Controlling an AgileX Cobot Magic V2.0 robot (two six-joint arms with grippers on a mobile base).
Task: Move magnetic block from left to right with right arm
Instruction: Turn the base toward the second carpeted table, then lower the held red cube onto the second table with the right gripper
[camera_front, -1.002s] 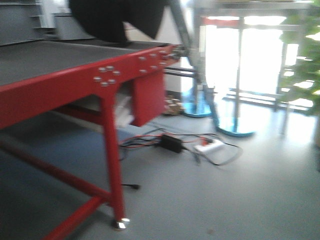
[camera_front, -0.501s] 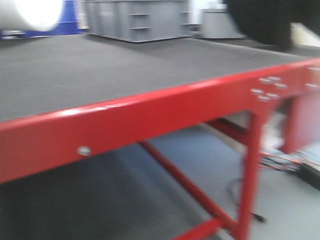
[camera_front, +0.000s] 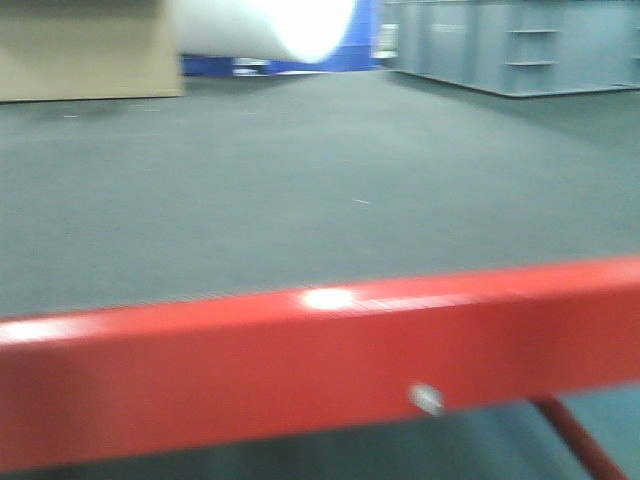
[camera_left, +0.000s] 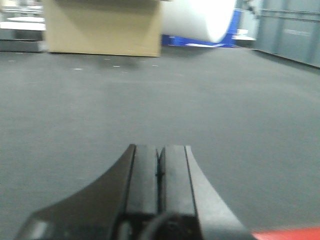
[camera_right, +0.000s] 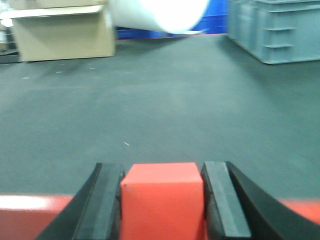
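The dark grey, matte, finely textured mat-covered surface (camera_front: 300, 200) fills most of the front view. Its near edge is a glossy red-painted metal frame rail (camera_front: 200, 370), blurred, with a bright glare spot on top and one small silver bolt head (camera_front: 427, 399) on its face. A slanting red metal brace (camera_front: 582, 442) shows under the rail at the right.

Along the far side stand a tan cardboard box (camera_front: 80, 50) at the left, a white cylindrical roll (camera_front: 290, 25) beside it, a low blue object (camera_front: 230, 65) under the roll, too blurred to identify, and a grey plastic crate (camera_front: 510, 45) at the right. A tiny pale speck (camera_front: 360, 201) lies on the open mat.
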